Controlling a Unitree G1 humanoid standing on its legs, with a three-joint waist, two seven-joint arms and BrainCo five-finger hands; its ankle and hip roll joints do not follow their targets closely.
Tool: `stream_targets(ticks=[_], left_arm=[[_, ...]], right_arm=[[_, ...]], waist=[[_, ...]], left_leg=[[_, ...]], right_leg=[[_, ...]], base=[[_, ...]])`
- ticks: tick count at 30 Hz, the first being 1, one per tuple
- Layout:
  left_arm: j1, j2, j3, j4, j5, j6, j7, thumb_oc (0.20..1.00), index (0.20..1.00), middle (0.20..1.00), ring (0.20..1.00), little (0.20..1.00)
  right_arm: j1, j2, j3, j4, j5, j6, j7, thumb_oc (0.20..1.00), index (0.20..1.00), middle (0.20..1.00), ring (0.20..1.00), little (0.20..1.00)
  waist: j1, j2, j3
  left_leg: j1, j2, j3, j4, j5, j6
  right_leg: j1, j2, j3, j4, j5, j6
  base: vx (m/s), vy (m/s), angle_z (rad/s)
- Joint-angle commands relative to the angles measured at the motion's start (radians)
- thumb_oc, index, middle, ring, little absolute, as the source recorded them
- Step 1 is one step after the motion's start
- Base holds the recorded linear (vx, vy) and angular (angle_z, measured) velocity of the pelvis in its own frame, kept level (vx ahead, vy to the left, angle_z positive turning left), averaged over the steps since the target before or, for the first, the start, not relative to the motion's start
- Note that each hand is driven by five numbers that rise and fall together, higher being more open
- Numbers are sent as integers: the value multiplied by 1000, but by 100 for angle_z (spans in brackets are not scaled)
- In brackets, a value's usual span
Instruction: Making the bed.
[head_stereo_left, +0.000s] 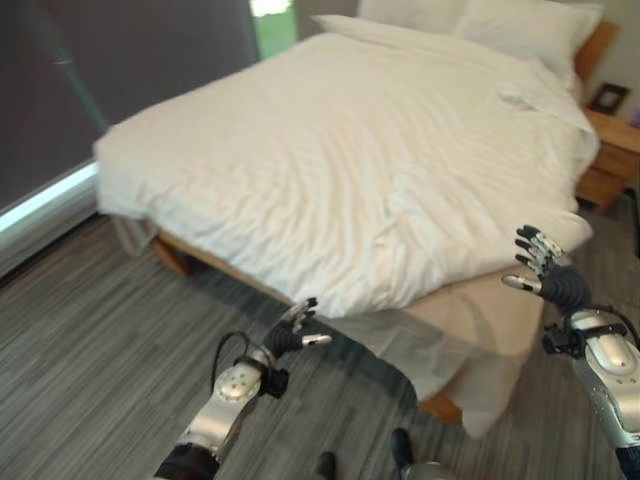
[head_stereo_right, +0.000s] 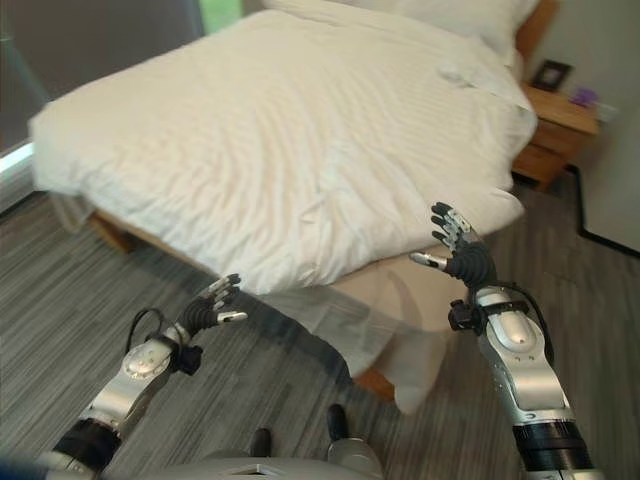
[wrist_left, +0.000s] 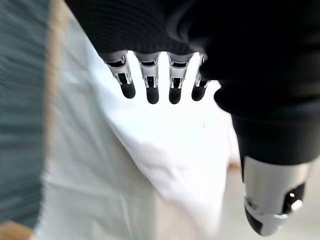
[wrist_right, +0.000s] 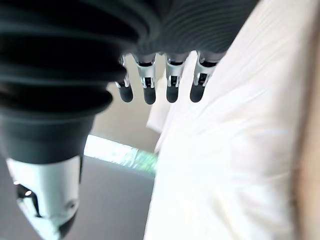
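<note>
A bed with a rumpled white duvet (head_stereo_left: 340, 150) lies spread before me, its near corner (head_stereo_left: 345, 300) hanging over the foot. The beige mattress (head_stereo_left: 500, 310) shows bare at the near right corner, with a white sheet (head_stereo_left: 420, 350) drooping below it. White pillows (head_stereo_left: 500, 25) sit at the head. My left hand (head_stereo_left: 296, 332) hovers open just below the duvet's near corner, holding nothing. My right hand (head_stereo_left: 545, 265) is raised open beside the bare mattress corner, fingers spread, apart from the duvet edge. Both wrist views show straight fingers (wrist_left: 150, 82) (wrist_right: 160, 82) over white cloth.
A wooden nightstand (head_stereo_left: 615, 150) with a small picture frame (head_stereo_left: 607, 97) stands at the bed's far right. A dark curtain or wall (head_stereo_left: 120, 60) runs along the left. Grey striped carpet (head_stereo_left: 90, 350) covers the floor around the bed's foot.
</note>
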Motion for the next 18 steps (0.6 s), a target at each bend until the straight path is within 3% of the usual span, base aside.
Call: stream_targets(ticks=[1, 2, 5, 6, 8, 9, 10, 11, 13, 14, 15, 18], left_arm=[[-74, -29, -1, 41, -44, -47, 2, 1000, 1000, 1000, 1000, 1000], [-103, -39, 6, 49, -55, -49, 17, 1000, 1000, 1000, 1000, 1000], [-127, -43, -6, 44, -58, -50, 25, 1000, 1000, 1000, 1000, 1000], [-165, -40, -22, 47, -55, -48, 37, 1000, 1000, 1000, 1000, 1000], [-175, -29, -21, 42, -35, -47, 37, 1000, 1000, 1000, 1000, 1000], [-174, -27, -17, 34, -35, -46, 35, 1000, 1000, 1000, 1000, 1000], [-168, -28, -16, 32, -25, -44, 35, 1000, 1000, 1000, 1000, 1000], [-164, -34, -12, 42, -49, -42, 24, 1000, 1000, 1000, 1000, 1000], [-149, -39, -11, 46, -47, -40, 10, 1000, 1000, 1000, 1000, 1000], [-143, -53, -24, 47, -50, -33, 15, 1000, 1000, 1000, 1000, 1000], [-126, -73, -29, 48, -73, -27, 14, 1000, 1000, 1000, 1000, 1000], [-79, -80, -17, 40, -82, -19, -6, 1000, 1000, 1000, 1000, 1000]], right_arm=[[-51, -80, -46, 4, -51, -38, 2, 1000, 1000, 1000, 1000, 1000], [-58, -67, -44, 10, -54, -38, -8, 1000, 1000, 1000, 1000, 1000], [-65, -46, -32, 6, -57, -38, -8, 1000, 1000, 1000, 1000, 1000], [-92, -27, 6, 9, -63, -40, -15, 1000, 1000, 1000, 1000, 1000], [-117, -9, 48, 17, -73, -29, -8, 1000, 1000, 1000, 1000, 1000], [-125, -6, 62, 23, -82, -24, -1, 1000, 1000, 1000, 1000, 1000], [-134, -12, 75, 33, -91, -22, 0, 1000, 1000, 1000, 1000, 1000], [-131, -13, 74, 36, -88, -12, 12, 1000, 1000, 1000, 1000, 1000], [-146, -6, 93, 48, -66, -20, 11, 1000, 1000, 1000, 1000, 1000], [-161, -22, 109, 69, -60, -21, -3, 1000, 1000, 1000, 1000, 1000], [-199, -36, 131, 87, -43, -15, 1, 1000, 1000, 1000, 1000, 1000], [-191, -36, 127, 64, -24, -9, 27, 1000, 1000, 1000, 1000, 1000]], waist=[[18, 10, -48], [10, 3, -36], [7, 2, -15], [22, 5, 18], [40, 17, 30], [42, 15, 33], [41, 8, 34], [43, 2, 27], [73, -21, 27], [113, -32, 76], [134, -33, 87], [142, -35, 70]], left_leg=[[-43, 29, -64, 5, 2, -14], [-35, 39, -9, 5, -10, -12], [-24, 48, 27, 5, -14, -3], [-25, 74, 63, 5, 2, -2], [-24, 101, 95, 5, 17, -5], [-23, 103, 99, 5, 23, -3], [-22, 101, 93, 11, 26, -3], [-25, 99, 96, 26, 25, -8], [-89, 103, 75, 166, 22, -22], [-209, 119, 23, 379, 127, -49], [-286, 63, -88, 426, 132, -42], [-294, 55, -91, 314, 117, -37]], right_leg=[[41, 55, -27, 9, -15, 12], [20, 57, -20, 9, 7, 27], [-3, 58, -36, 63, 13, 32], [-40, 48, -146, 188, -25, 28], [-45, 23, -266, 273, -63, 7], [-47, 24, -273, 327, -75, 4], [-50, 39, -235, 315, -67, 3], [-23, 39, -230, 241, -98, -16], [66, 42, -229, 130, -102, -52], [108, 55, -244, 102, -87, -87], [131, 59, -253, 67, -80, -92], [147, 49, -256, 37, -75, -81]], base=[[-68, 18, -70], [-75, 24, -62], [-95, -5, -76], [-148, -46, -90], [-138, -59, -84], [-67, -118, -97], [-8, -153, -78], [21, -250, -30], [-20, -350, 12], [-137, -375, 56], [-147, -288, 64], [43, -45, 14]])
